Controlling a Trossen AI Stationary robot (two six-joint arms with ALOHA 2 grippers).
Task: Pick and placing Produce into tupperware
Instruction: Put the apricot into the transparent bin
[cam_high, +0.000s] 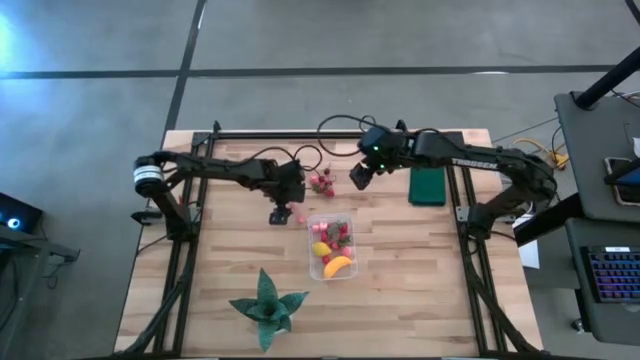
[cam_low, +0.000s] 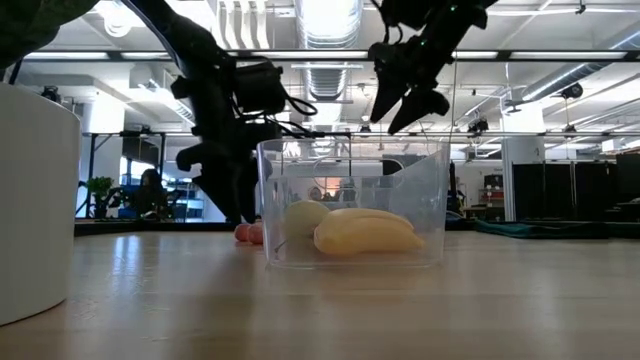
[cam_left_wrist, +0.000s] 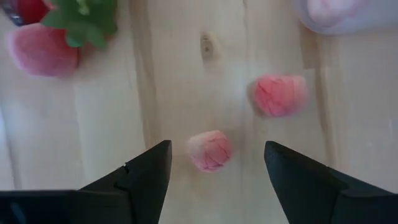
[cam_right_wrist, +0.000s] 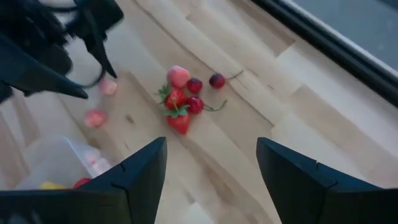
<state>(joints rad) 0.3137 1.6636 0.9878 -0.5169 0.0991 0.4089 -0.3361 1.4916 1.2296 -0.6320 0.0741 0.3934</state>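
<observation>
Task partly done. Tupperware (cam_high: 331, 246) sits mid-counter (cam_high: 420, 290) and already holds the banana (cam_high: 339, 266), the lemon-like fruit (cam_high: 320, 249) and a few red strawberry pieces (cam_high: 337, 234).

Still left outside: two pale pink pieces just beside the tupperware's far left corner, one pink piece (cam_left_wrist: 209, 150) lying between the left end effector's fingers and a second pink piece (cam_left_wrist: 280, 95) closer to the tupperware, plus a red strawberry cluster (cam_high: 321, 183) farther behind the tupperware.

Left end effector (cam_left_wrist: 214, 180) is low over the counter at that corner, fingers spread either side of the pink piece, not touching it yet; looks like the grab step is in hand.

Right end effector (cam_right_wrist: 208, 177) hangs in the air above and behind the tupperware, near the red cluster, fingers spread, holding nothing.

Around: dark green flat rectangle (cam_high: 427, 186) to the right of and behind the tupperware, green spiky plant (cam_high: 266, 306) in front-left of it, both well apart from the work. Nothing blocks the pink pieces, though the second pink piece and the tupperware wall are close to the left fingers.
</observation>
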